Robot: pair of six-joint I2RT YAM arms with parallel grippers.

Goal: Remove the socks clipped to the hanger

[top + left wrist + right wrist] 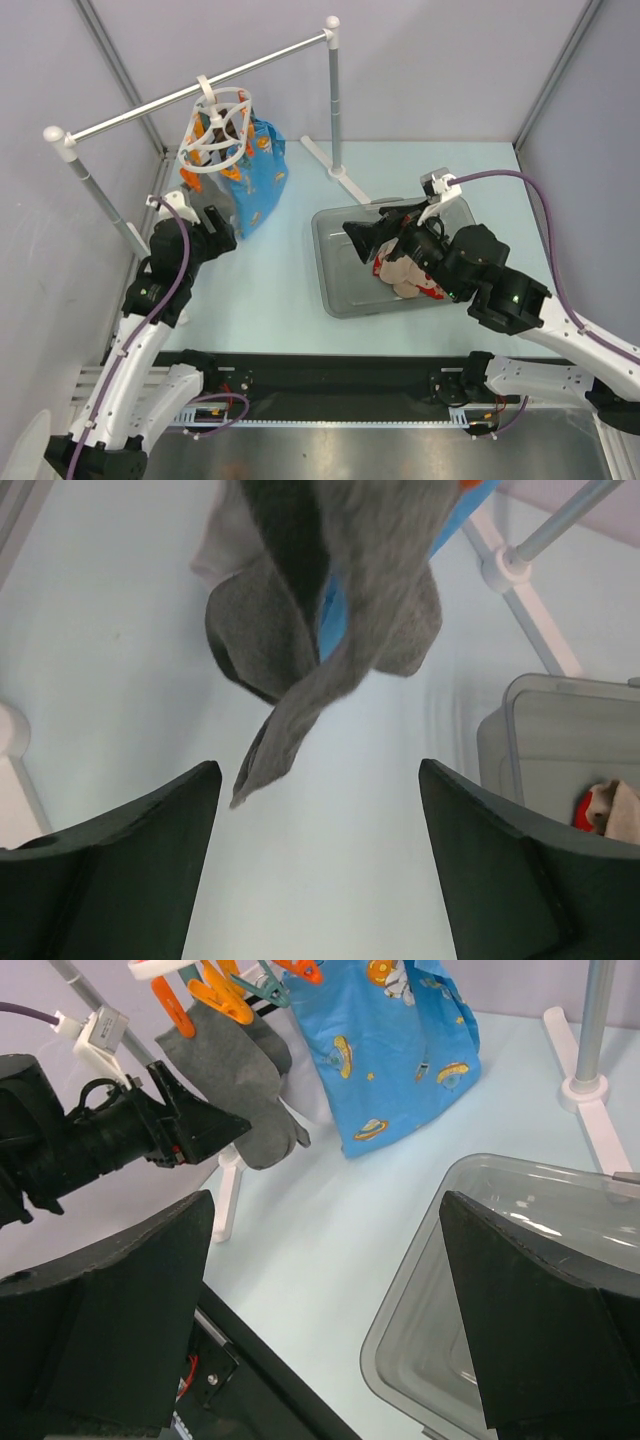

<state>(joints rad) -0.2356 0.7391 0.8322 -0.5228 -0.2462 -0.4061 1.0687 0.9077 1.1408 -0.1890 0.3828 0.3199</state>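
Top view: white plastic ring hanger (215, 125) hangs far left. My left claw (218, 235) sits just near of it, and my right claw (362, 240) is over the grey plastic bin (328, 270).
Left wrist: claw released, grey soft socks (340, 610) dangling just beyond.
Right wrist: claw released, empty; socks clipped far left.

Left arm (150, 300): elbow bent, reaching forward up the left side. Left gripper (318, 765): jaws spread wide, nothing between them. Right arm (520, 300): folded in from the right, wrist turned left. Right gripper (325, 1197): also wide apart, empty. The 2 grippers are well apart.
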